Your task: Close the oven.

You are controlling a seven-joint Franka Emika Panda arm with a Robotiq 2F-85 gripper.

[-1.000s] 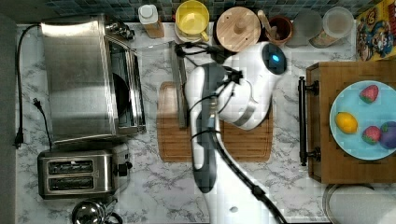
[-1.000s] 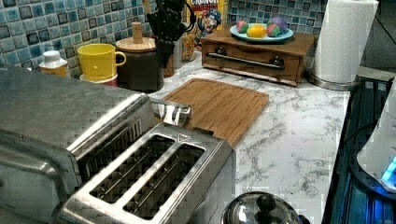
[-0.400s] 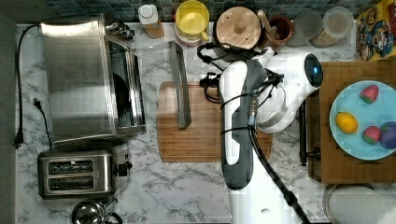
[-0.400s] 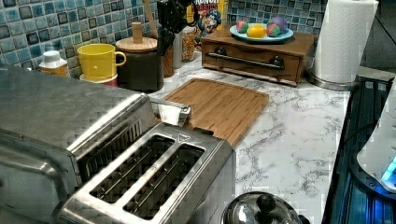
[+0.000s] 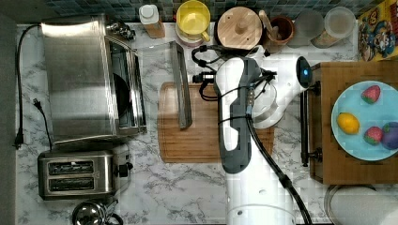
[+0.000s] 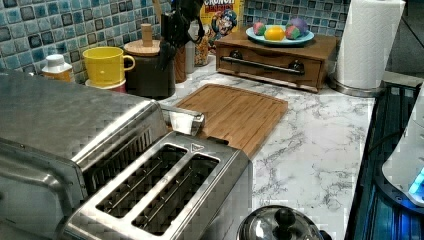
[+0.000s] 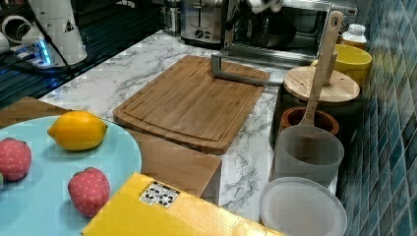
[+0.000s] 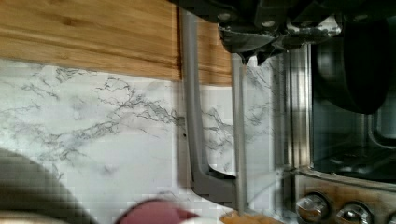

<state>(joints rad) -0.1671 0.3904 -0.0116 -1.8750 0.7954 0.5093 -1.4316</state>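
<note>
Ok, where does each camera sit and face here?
Top view: overhead, looking straight down; the arm enters from the top view's bottom edge.
Left view: beside the toaster, facing the plate; the arm's base at the left view's right.
Right view: beside the plate, facing the oven; base at the right view's top left.
Wrist view: looks past the gripper at the oven's door handle.
Left and right views share the cutting board, from opposite ends.

Lighting: you get even, bright, diffuse light; shadows around the oven (image 5: pixel 89 79) stay soft. Glare: broad pale sheen on the oven's steel top; its glass door reads washed-out. Focus: blocky compression throughout; the wrist view blurs the dark parts nearest the lens.
</note>
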